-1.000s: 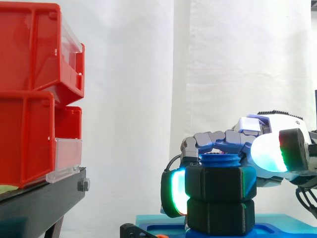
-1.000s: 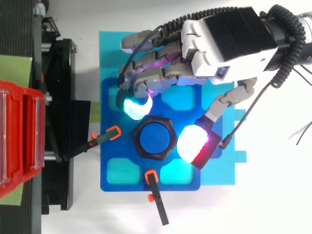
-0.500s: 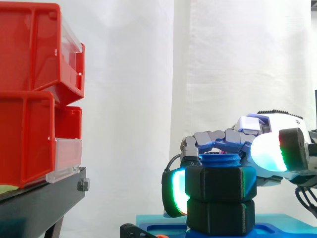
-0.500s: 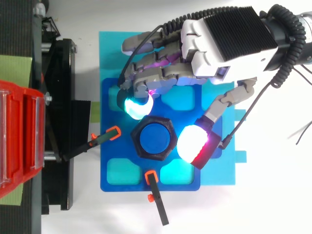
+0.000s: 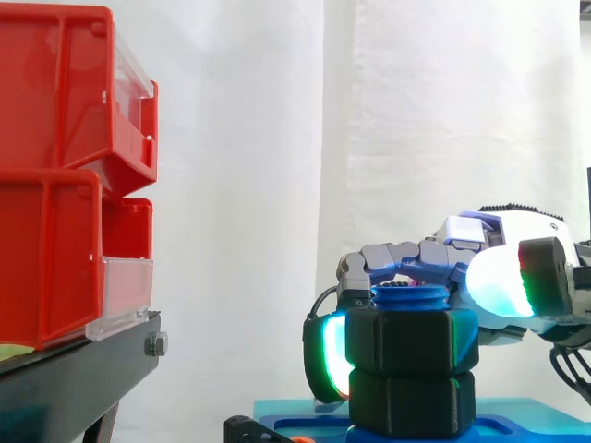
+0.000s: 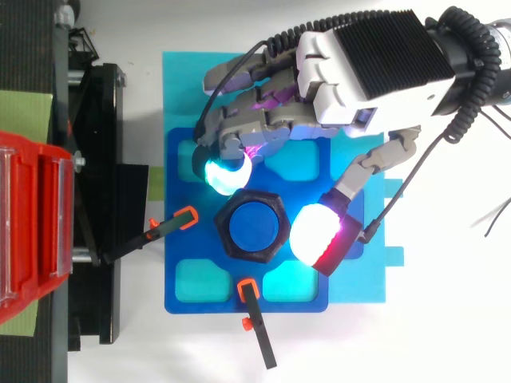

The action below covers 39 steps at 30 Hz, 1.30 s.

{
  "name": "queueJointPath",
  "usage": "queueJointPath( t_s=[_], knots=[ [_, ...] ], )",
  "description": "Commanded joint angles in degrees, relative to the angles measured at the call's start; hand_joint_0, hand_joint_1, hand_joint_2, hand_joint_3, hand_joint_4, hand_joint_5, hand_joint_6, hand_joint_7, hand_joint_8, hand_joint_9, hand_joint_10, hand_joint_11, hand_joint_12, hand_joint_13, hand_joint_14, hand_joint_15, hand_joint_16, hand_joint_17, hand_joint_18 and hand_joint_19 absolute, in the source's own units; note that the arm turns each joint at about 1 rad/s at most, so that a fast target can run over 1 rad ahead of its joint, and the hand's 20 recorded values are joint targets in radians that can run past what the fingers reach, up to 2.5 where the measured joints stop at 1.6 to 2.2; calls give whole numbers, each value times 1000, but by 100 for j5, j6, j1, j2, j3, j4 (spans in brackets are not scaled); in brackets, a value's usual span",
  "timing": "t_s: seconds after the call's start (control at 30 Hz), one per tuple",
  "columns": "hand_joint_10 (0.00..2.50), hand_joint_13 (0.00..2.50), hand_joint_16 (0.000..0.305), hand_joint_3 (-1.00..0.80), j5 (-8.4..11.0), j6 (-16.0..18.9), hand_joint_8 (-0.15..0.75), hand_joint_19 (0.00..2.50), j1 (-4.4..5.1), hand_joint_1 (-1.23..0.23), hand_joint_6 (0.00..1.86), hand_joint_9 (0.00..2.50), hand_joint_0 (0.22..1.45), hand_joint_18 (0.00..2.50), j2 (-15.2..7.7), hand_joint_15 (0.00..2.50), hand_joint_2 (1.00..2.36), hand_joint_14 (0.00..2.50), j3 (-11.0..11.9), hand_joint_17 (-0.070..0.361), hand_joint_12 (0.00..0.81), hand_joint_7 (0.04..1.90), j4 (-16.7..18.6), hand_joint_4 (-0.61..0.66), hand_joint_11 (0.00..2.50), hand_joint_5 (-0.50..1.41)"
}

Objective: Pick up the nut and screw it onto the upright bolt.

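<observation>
A black hex nut sits on the upright blue bolt, whose threaded top pokes out above the nut. Beneath it is a second black hex piece. My hand reaches in from the right and curls round the nut. A cyan-green fingertip presses the nut's far left side, and the white-red thumb pad rests at its right side. From the side, the green pad and the white pad flank the nut.
The bolt stands in a dark blue tray on a light blue base. Two black clamps with orange tips point at the bolt. Red bins on a black stand are to the left.
The fingers behind the nut have shifted slightly and closed a little. Nut, thumb pad and arm stay where they were.
</observation>
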Motion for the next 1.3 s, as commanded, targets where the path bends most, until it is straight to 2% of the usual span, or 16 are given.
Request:
queueJointPath(
  t_s=[0.0,0.2,0.43,0.6,0.67,0.8,0.83,0.97,1.0,1.03,1.07,1.1,1.17,1.23,1.27],
  knots=[
    [0,787,38,-500,-69,6,160,124,-51,-346,501,1400,455,482,22,11,1000,0,102,85,293,1439,-37,102,14,94],
    [0,798,38,-500,-324,6,154,144,-130,-338,501,1413,452,516,30,8,1000,0,286,85,290,1435,-354,105,10,96],
    [0,813,38,-500,-350,-3,153,152,-192,-324,501,1424,445,528,74,8,1000,0,409,86,287,1430,-714,104,3,96],
    [2,776,41,-500,-429,-64,193,162,-244,-313,502,1380,439,497,303,16,1000,0,427,92,301,1393,-916,94,16,79],
    [0,764,42,-500,-473,-91,203,166,-315,-309,502,1373,436,476,522,20,1000,0,427,95,312,1389,-1083,103,34,72],
    [0,749,45,-500,-482,-126,227,162,-350,-312,502,1340,431,450,672,31,1000,2,427,101,324,1365,-1188,119,40,56],
    [0,739,46,-500,-473,-170,236,163,-376,-319,503,1323,426,435,795,34,1000,0,427,104,329,1333,-1329,138,71,40],
    [3,703,49,-500,-429,-231,260,165,-403,-365,504,1264,418,398,980,46,1000,0,427,111,340,1184,-1698,192,107,-17],
    [3,700,49,-500,-350,-249,259,169,-394,-371,504,1257,418,398,1032,42,1000,0,427,111,342,1157,-1848,194,114,-27],
    [5,698,50,-500,-192,-231,270,174,-385,-389,504,1244,418,398,1050,52,1000,2,427,112,345,1098,-1962,212,120,-48],
    [6,697,50,-500,-192,-231,274,176,-385,-398,504,1243,418,399,1050,53,1000,1,427,113,346,1070,-1962,213,141,-62],
    [5,688,50,-500,37,-222,275,175,-367,-400,504,1240,418,399,1085,51,1000,1,427,113,349,1054,-2059,217,149,-68],
    [5,684,51,-500,344,-187,280,182,-350,-422,504,1206,422,388,1129,68,1000,2,427,114,351,990,-2146,218,161,-94],
    [5,669,51,-500,810,-38,275,184,-315,-430,504,1148,424,385,1173,62,1000,2,427,114,350,962,-2287,221,149,-108],
    [5,652,51,-500,942,50,276,187,-297,-437,503,1127,425,374,1190,64,1000,2,427,115,350,943,-2349,212,140,-118]
  ],
)
